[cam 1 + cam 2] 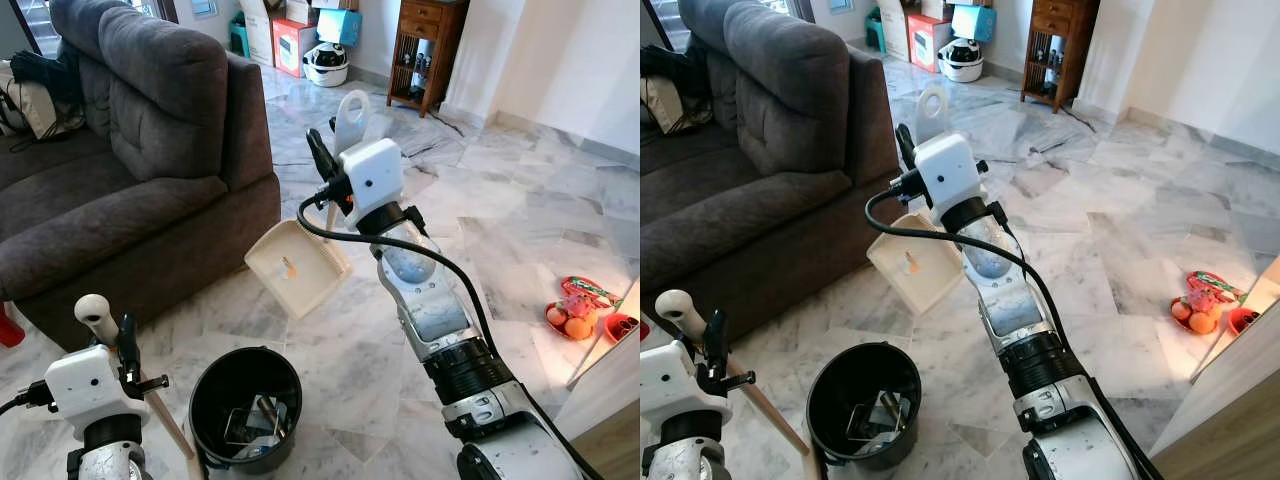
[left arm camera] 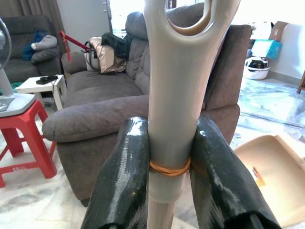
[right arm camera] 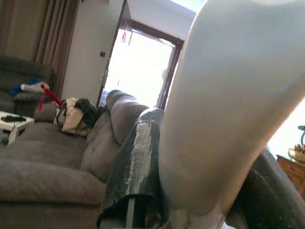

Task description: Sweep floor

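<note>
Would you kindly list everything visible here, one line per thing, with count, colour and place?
Dustpan: one, cream, held up beside the sofa.
Broom handle: one, cream, in the left gripper.
Bin: one, black, on the floor below the dustpan.
Sofa: one, dark grey, robot's left.
Stool: one, red, by the sofa.
Cabinet: one, brown wood, far wall.
Left gripper: black fingers, clamping the broom handle.
Right gripper: black fingers, gripping the dustpan's handle.

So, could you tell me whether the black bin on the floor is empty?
No, the bin already holds some crumpled, shiny scraps at its bottom, seen from the head camera.
</note>
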`<state>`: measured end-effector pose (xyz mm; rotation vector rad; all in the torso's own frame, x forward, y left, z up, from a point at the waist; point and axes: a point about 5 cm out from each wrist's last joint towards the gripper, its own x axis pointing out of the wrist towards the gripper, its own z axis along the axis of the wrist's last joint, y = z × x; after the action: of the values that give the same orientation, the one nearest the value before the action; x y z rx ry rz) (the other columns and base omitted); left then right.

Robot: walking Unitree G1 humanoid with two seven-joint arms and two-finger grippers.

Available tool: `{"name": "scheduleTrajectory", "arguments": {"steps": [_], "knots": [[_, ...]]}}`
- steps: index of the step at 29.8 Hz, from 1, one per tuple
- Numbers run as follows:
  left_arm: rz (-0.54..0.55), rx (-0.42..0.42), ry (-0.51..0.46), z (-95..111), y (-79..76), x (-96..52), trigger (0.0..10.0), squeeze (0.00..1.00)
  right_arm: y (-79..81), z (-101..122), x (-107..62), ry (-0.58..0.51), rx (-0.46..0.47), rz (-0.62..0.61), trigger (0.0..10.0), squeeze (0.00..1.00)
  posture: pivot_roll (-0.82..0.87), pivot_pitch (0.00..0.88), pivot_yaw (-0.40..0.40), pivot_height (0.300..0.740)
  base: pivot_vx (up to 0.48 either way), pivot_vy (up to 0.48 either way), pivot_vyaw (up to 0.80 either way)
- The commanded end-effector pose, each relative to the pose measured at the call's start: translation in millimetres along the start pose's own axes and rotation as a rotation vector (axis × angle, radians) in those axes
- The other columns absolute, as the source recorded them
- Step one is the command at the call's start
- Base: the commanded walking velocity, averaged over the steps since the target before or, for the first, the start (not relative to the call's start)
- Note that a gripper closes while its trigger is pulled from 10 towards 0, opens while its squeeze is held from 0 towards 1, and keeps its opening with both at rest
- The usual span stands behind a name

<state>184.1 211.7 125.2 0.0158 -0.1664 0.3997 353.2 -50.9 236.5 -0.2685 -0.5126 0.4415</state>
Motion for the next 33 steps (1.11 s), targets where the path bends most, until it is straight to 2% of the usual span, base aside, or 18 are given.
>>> {"name": "scheduleTrajectory", "arguments": {"steps": [1,12,18,20,27,33], "knots": [[-0.021,-0.003,-0.050,10,-2.6,1.1,10.0,0.00,-0.8,0,-1.2,-0.025,-0.029,-0.003,10.0,0.00,0.02,0.024,0.053,0.740,0.000,0.000,0.00],[-0.032,0.017,-0.054,13,-1.4,-1.5,10.0,0.00,-7.6,-40,-25.1,0.107,0.030,-0.032,10.0,0.00,0.02,0.020,0.051,0.740,0.000,0.000,0.00],[-0.024,0.046,-0.045,13,5.5,-6.8,10.0,0.00,-19.1,-57,-40.8,0.159,0.072,-0.052,10.0,0.00,0.02,0.022,0.051,0.740,0.000,0.000,0.00],[-0.006,0.061,-0.039,12,11.5,-9.7,10.0,0.00,-26.3,-66,-51.8,0.195,0.080,-0.062,10.0,0.00,0.02,0.026,0.054,0.740,0.000,0.000,0.00],[-0.002,0.066,-0.032,12,13.5,-10.9,10.0,0.00,-37.7,-77,-65.1,0.246,0.120,-0.098,10.0,0.00,0.02,0.031,0.057,0.740,0.000,0.000,0.00],[0.001,0.064,-0.027,12,13.7,-12.6,10.0,0.00,-41.0,-83,-76.9,0.272,0.132,-0.101,10.0,0.00,0.02,0.037,0.056,0.740,0.000,0.000,0.00]]}}
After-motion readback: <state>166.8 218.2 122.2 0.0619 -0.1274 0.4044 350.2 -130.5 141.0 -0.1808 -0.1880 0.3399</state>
